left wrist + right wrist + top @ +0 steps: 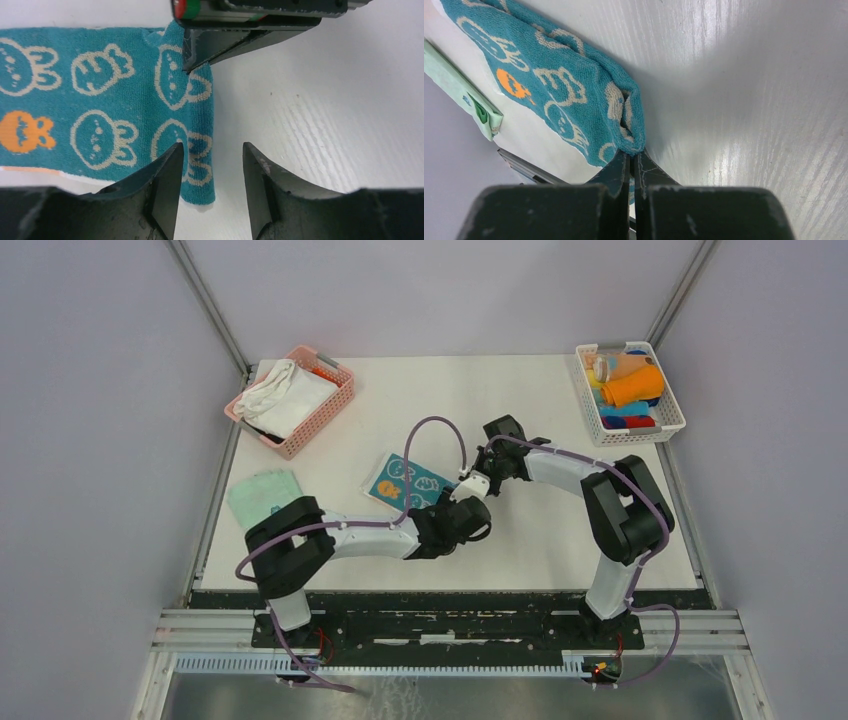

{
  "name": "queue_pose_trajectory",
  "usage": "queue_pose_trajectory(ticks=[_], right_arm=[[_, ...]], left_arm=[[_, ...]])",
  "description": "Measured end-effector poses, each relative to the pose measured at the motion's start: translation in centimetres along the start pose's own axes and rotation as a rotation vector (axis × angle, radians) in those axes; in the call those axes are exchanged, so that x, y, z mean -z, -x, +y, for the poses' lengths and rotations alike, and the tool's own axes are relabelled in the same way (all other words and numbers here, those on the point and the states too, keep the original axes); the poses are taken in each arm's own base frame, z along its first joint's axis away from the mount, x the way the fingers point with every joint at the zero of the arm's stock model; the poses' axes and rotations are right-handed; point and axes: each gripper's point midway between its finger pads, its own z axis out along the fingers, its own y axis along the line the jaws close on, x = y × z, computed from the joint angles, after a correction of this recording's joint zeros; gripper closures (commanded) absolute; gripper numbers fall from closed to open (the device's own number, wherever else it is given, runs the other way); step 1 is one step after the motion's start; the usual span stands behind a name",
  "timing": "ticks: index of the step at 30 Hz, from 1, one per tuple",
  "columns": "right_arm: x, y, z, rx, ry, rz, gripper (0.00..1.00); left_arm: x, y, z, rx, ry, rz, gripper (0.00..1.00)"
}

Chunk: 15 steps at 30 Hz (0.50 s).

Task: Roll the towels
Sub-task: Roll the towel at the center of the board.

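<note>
at mid-table, right gripper (633, 156) pinches the teal towel (559, 85) — left gripper (211, 150) spread astride its edge.

top view looks down; both wrist views (close-up) share the towel (100, 100).

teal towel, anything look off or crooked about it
Only its edge: the teal towel is bunched into a small fold where the right gripper pinches it. Otherwise it lies flat, nothing torn.
</note>
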Motion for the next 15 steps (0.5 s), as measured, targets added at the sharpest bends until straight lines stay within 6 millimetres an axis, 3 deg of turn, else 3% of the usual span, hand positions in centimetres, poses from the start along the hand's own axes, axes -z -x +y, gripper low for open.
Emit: queue_pose_trajectory(ticks=[8, 15], right_arm=[[0.0, -0.1, 0.0, -0.005, -0.001, 0.003, 1.00], [0.0, 0.0, 0.0, -0.006, 0.003, 0.005, 0.94]], left_arm=[[-1.2, -1.8, 0.6, -0.131, 0.123, 0.011, 0.58], [-1.9, -2.6, 1.7, -0.200, 0.207, 0.031, 0.93]])
